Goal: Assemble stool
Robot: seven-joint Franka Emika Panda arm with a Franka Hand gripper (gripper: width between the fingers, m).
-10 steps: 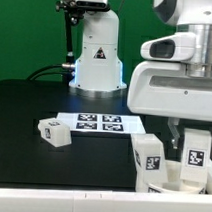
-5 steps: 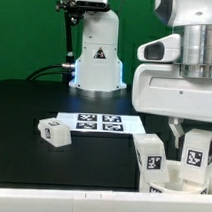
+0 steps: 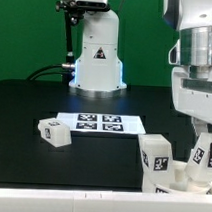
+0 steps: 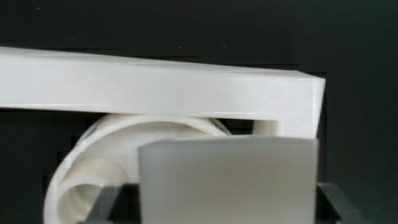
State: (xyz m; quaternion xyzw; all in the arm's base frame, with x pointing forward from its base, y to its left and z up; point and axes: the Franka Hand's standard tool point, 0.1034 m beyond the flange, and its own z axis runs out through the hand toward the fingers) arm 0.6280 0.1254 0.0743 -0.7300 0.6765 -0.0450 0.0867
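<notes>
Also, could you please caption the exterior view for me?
Gripper holds one stool leg at the seat, another leg beside it, a third leg near the marker board.

We locate the marker board (image 3: 99, 123) flat on the table (image 3: 24, 102), before the robot base (image 3: 99, 59). 1 loose leg (image 3: 53, 133) lies just beside the board, toward the exterior view's left. 2 upright legs (image 3: 157, 156) stand at the seat (image 4: 125, 165), far right.

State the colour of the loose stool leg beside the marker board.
The leg is white with a black-and-white tag; exterior view.

Apparently no readable text, only tags (image 3: 89, 118) on marker board (image 3: 65, 121).
</notes>
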